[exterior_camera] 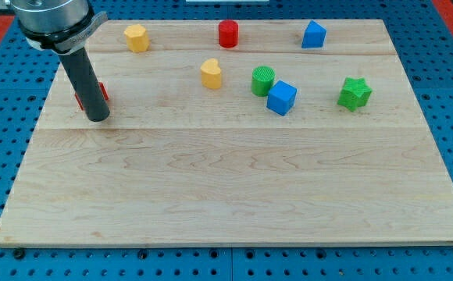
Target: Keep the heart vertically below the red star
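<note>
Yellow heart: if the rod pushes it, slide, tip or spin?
The yellow heart looks squat and flat-based, so it probably slides rather than tips. Its lobed outline may make it turn under an off-centre push. My tip is far off, beside the mostly hidden red block.

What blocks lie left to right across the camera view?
Red block behind my tip → yellow hexagon → yellow heart → red cylinder → green cylinder → blue cube → blue block → green star.

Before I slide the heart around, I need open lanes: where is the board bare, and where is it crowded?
Bare: the whole lower half of the board, below my tip and the blue cube. Crowded: the upper band, where the yellow heart, green cylinder and blue cube cluster. A red block sits mostly hidden right behind my tip.
</note>
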`<move>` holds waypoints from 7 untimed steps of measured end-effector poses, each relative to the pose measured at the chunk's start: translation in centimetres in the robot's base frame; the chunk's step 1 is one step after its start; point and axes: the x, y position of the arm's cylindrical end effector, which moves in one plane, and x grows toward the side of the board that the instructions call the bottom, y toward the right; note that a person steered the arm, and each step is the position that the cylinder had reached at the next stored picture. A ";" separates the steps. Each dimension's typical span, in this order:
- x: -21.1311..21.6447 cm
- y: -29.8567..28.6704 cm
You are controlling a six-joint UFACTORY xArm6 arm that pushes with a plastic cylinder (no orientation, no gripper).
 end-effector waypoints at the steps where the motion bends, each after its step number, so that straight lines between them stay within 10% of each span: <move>1: -1.0 1.1; 7: -14.3 17.0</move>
